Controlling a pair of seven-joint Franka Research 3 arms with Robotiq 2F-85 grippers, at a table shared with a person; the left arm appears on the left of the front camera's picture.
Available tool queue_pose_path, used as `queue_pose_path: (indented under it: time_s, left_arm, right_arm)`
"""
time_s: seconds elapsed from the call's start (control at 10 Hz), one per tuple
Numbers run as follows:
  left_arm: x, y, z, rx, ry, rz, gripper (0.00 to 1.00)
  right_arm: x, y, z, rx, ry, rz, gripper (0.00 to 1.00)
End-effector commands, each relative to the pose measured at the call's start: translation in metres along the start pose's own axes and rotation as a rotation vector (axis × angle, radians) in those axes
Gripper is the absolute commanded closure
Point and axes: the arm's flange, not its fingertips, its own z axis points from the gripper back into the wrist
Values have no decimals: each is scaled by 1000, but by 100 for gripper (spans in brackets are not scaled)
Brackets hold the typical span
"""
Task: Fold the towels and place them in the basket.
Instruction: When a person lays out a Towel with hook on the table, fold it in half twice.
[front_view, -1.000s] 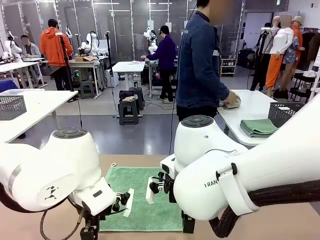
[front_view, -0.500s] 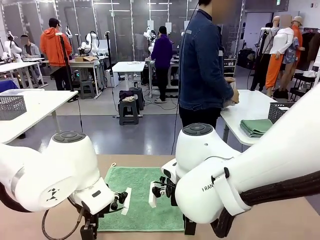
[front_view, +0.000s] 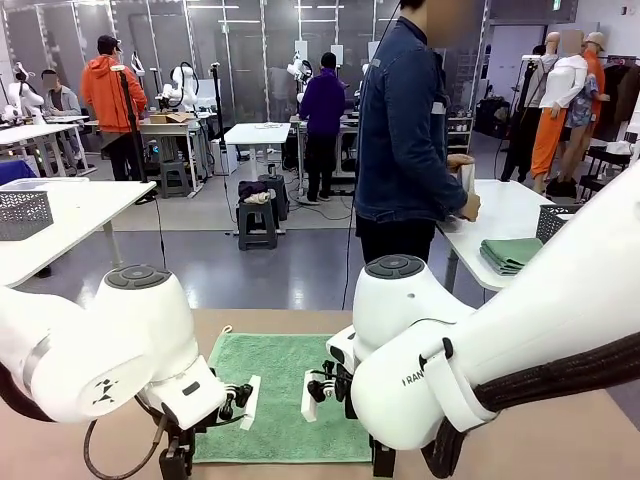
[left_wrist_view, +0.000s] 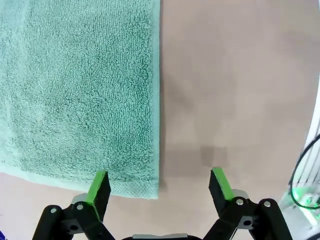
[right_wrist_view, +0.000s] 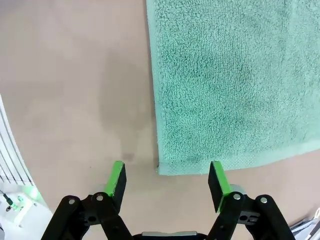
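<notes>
A mid green towel (front_view: 280, 390) lies flat on the brown table between my two arms. In the left wrist view my left gripper (left_wrist_view: 160, 181) stands open just above the towel (left_wrist_view: 80, 85), with one near corner between its fingers. My right gripper (right_wrist_view: 167, 176) is open too, and the other near corner of the towel (right_wrist_view: 225, 85) lies between its green pads. Neither gripper holds anything. The dark mesh basket (front_view: 568, 224) stands on a white side table at the far right. A person in a dark denim jacket (front_view: 400, 130) stands there holding something pale that I cannot identify.
A stack of folded green cloth (front_view: 512, 254) lies on the white side table (front_view: 500, 210) beside the basket. A paler grey mesh basket (front_view: 22, 213) sits on another table at the far left. Bare brown tabletop (left_wrist_view: 240, 75) lies on both sides of the towel.
The person has lifted both hands off the side table and now holds the pale thing up. My arms have shifted only slightly over the towel's near edge. The towel has not moved.
</notes>
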Motion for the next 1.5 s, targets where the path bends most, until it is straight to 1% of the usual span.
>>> queue_pose_path:
  time_s: [0.0,0.4,0.5,0.6,0.7,1.2,1.3,1.4]
  left_arm:
    - [-35,-47,-12,41,3,0,0]
    - [-36,-43,-14,54,-3,-18,0]
    - [-36,-42,-13,75,16,-31,10]
    - [-37,-43,-12,77,2,-25,20]
    - [-37,-43,-11,77,-4,-12,16]
    - [-39,-41,-14,99,13,-3,16]
    - [-39,-41,-14,102,18,-6,18]
    - [-40,-40,-15,106,25,-7,26]
  right_arm:
    - [2,2,-4,20,11,-21,17]
    - [4,0,-10,30,-2,-19,17]
    - [4,-1,-11,32,0,-26,33]
    - [4,-1,-11,28,-6,-25,37]
    - [4,0,-10,22,-4,-27,37]
    - [5,-3,-10,-18,-7,-35,37]
    - [5,-4,-10,-19,-7,-34,37]
    - [5,-4,-11,-17,-8,-34,37]
